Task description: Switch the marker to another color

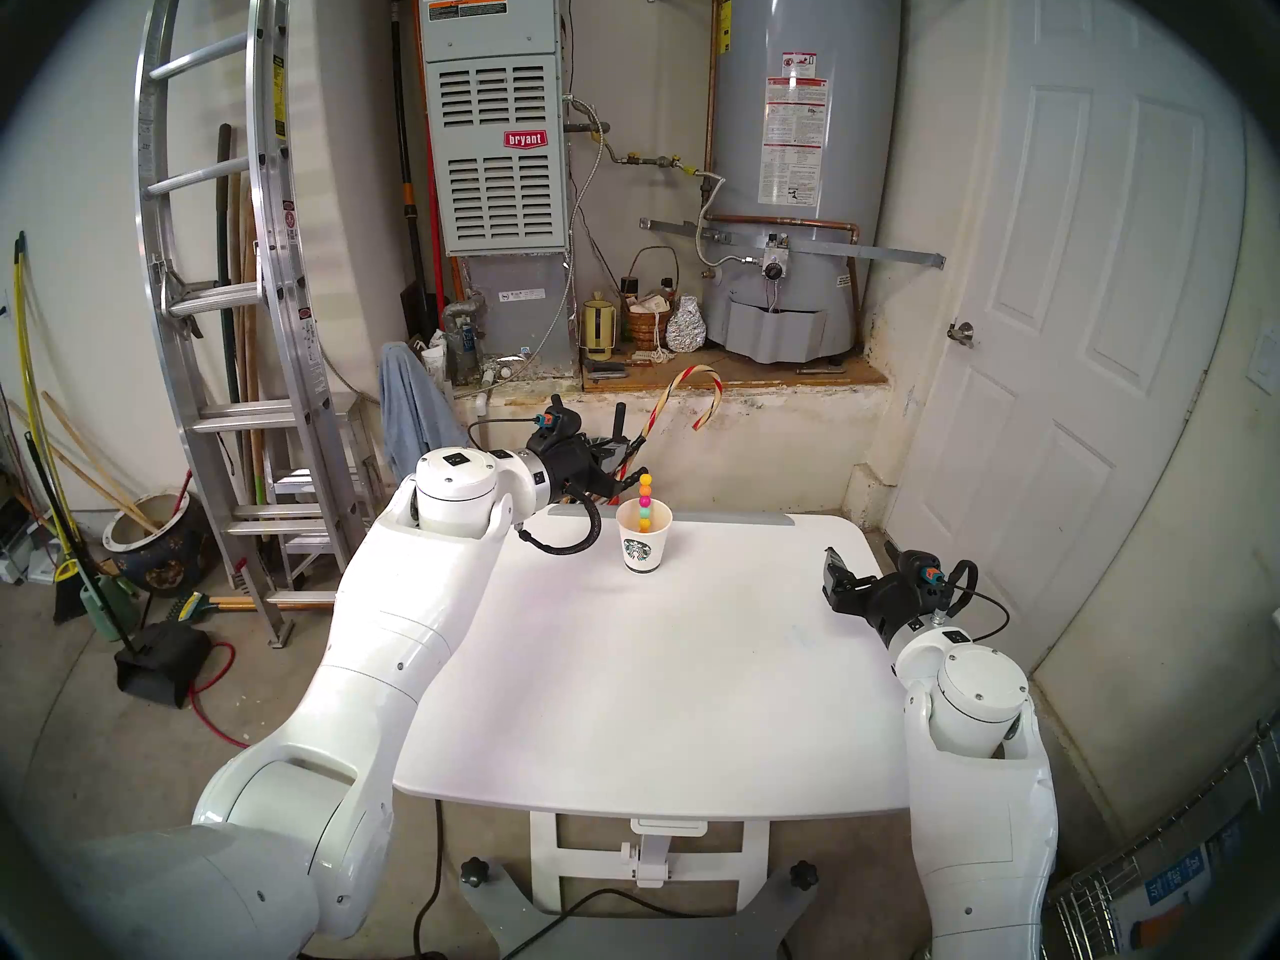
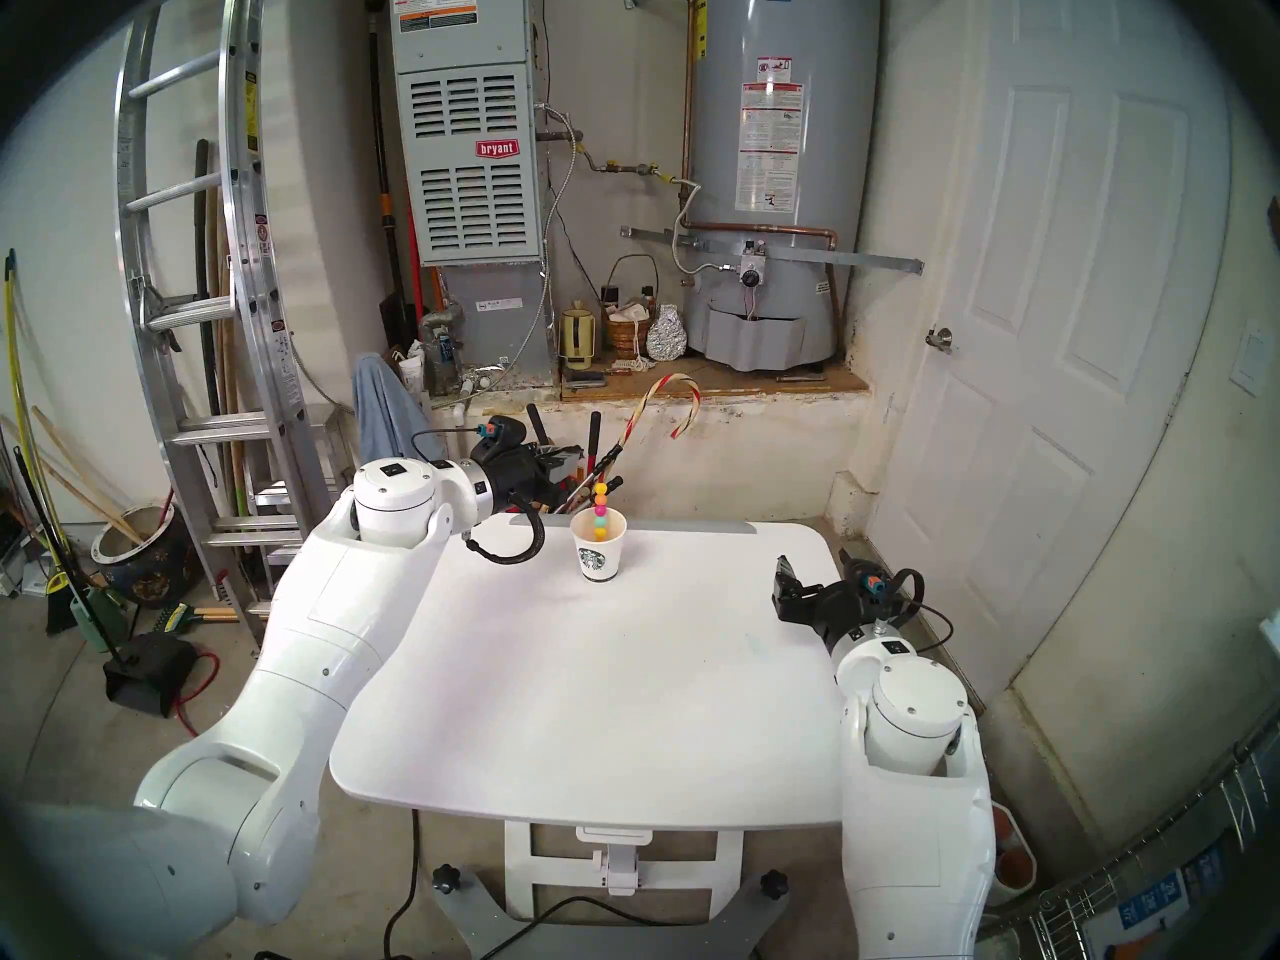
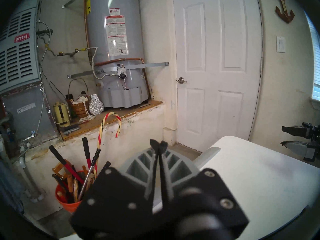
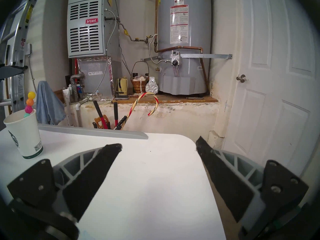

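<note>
The marker (image 1: 645, 500), a slim stick of yellow, orange, pink and teal balls, stands upright in a white paper cup (image 1: 643, 553) with a green logo, near the table's far edge. My left gripper (image 1: 629, 480) hovers just left of the marker's top. Whether it touches the marker I cannot tell. In the left wrist view its fingertips (image 3: 153, 143) press together with nothing between them, and the marker is out of that view. My right gripper (image 4: 159, 144) is open and empty over the table's right side, with cup (image 4: 24, 134) and marker (image 4: 29, 102) far to its left.
Behind the white table's (image 1: 658, 695) far edge stands an orange bucket (image 3: 68, 202) of long-handled tools with a red-and-white candy cane (image 1: 682, 401). A grey strip (image 4: 93, 132) lies along that edge. A ladder (image 1: 228, 300) leans at the left, and a white door (image 1: 1080, 356) is at the right.
</note>
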Robot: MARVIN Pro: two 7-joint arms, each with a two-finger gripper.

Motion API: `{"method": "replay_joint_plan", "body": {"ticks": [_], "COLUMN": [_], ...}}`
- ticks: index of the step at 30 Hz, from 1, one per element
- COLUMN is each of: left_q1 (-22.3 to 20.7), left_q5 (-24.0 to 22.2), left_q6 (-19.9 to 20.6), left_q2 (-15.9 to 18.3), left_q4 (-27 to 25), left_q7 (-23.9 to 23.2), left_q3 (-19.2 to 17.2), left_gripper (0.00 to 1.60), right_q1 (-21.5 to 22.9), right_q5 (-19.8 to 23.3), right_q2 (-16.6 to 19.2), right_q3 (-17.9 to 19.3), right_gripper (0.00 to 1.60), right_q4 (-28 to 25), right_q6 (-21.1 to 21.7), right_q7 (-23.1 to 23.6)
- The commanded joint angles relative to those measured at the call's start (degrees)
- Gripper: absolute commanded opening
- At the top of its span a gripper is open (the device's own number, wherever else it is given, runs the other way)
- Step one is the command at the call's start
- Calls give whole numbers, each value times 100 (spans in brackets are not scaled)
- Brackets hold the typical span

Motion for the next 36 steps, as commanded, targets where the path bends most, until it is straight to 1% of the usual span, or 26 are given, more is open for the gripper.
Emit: {"method": "replay_joint_plan", "body": {"ticks": [1, 4, 9, 14, 15, 16, 17, 20, 22, 24, 27, 32, 33, 34, 36], "left_q1": [-47, -18, -44, -197, -228, -234, -230, -223, -240, -245, -281, -404, -429, -457, -505], "left_q5": [-11, 0, 56, 102, 84, 115, 142, 180, 214, 228, 238, 253, 258, 266, 271], "left_q6": [21, 79, 81, 253, 284, 233, 235, 271, 215, 199, 157, 61, 44, 22, -7], "left_q2": [39, 59, 56, 5, -1, 27, 38, 14, -34, -53, -111, -229, -250, -278, -319], "left_q4": [-260, -299, -195, 8, 50, 59, 54, 114, 236, 269, 361, 570, 618, 670, 756], "left_q7": [-137, -120, -102, -107, -148, -190, -194, -152, -102, -83, -53, 15, 28, 49, 64], "left_q3": [61, 77, 162, 277, 287, 333, 361, 392, 405, 409, 414, 431, 438, 447, 462], "left_gripper": [160, 160, 160, 160, 157, 154, 147, 142, 128, 125, 111, 110, 99, 99, 105], "right_q1": [-53, -69, -92, -118, -132, -153, -169, -209, -229, -238, -262, -317, -329, -345, -370], "right_q5": [-12, -12, -19, -28, -26, -25, -29, -25, -19, -16, -13, -2, 2, 5, 14], "right_q2": [-34, -41, -49, -59, -63, -69, -76, -84, -86, -85, -88, -98, -97, -98, -96], "right_q3": [-10, -9, -28, -43, -42, -39, -36, -24, -23, -26, -32, -15, -10, 0, 21], "right_gripper": [160, 160, 160, 160, 160, 160, 160, 160, 160, 160, 160, 160, 160, 160, 160], "right_q4": [-267, -291, -333, -377, -393, -412, -429, -456, -474, -484, -517, -589, -603, -619, -643], "right_q6": [30, 37, 56, 72, 73, 74, 85, 90, 90, 90, 90, 91, 91, 91, 94], "right_q7": [-25, -28, -25, -32, -33, -36, -46, -55, -63, -60, -63, -77, -78, -82, -86]}}
